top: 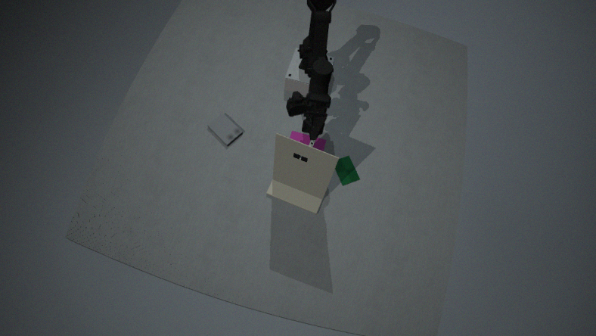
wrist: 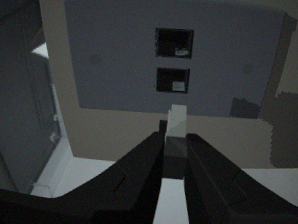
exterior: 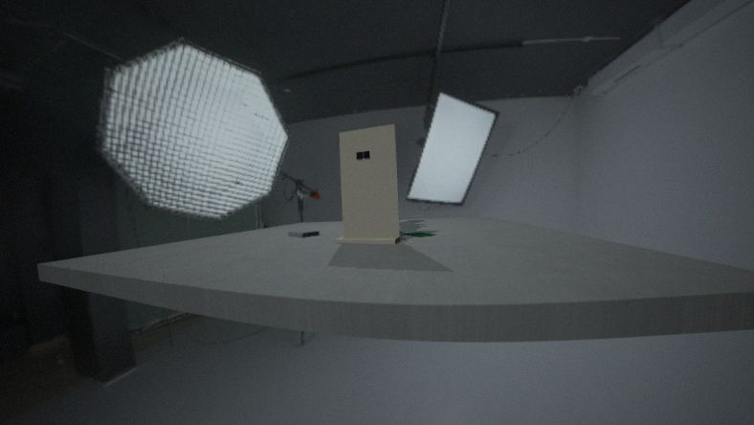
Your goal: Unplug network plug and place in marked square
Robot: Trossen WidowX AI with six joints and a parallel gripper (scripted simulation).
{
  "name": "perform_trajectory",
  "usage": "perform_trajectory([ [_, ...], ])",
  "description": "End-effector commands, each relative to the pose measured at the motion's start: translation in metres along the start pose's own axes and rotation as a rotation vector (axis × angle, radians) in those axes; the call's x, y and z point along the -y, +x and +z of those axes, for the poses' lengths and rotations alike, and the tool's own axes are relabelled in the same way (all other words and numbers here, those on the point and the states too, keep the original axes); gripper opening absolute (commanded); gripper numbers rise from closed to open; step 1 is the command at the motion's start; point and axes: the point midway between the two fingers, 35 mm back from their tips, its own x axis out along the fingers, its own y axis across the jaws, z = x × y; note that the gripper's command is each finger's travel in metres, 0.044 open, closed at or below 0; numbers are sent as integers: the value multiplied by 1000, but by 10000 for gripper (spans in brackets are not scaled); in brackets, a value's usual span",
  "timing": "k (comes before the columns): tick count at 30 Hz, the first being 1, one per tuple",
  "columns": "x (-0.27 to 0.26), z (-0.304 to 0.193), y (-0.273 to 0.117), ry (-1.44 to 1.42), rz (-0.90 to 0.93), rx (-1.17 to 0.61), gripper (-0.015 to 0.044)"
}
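The beige upright panel (top: 306,177) (exterior: 369,195) (wrist: 110,132) carries a grey-blue faceplate (wrist: 120,65). The upper socket (wrist: 174,43) and lower socket (wrist: 172,80) both look empty. My gripper (top: 312,139) (wrist: 174,143) is shut on the pale plug (top: 311,143) (wrist: 177,122) and holds it out of the sockets, in front of the panel. In the wrist view the plug's front end shows below the lower socket. A magenta patch (top: 298,136) lies on the table behind the panel's top edge, partly hidden. A green patch (top: 347,170) (exterior: 420,234) lies beside the panel. The panel hides my gripper in the exterior view.
A low grey box (top: 225,127) (exterior: 303,234) lies on the table (top: 187,216) (exterior: 237,269), on the other side of the panel from the green patch. A white box (top: 296,87) stands under the arm. The panel's flat foot (top: 293,197) (exterior: 369,241) rests on the table.
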Motion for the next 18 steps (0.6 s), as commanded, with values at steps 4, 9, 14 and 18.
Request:
perform_trajectory([
  [4,1,-1,-5,3,-5,1,0],
  [9,1,-2,-8,3,-5,1,0],
  [14,1,-3,-11,3,-5,1,0],
  [18,1,-4,-13,3,-5,1,0],
])
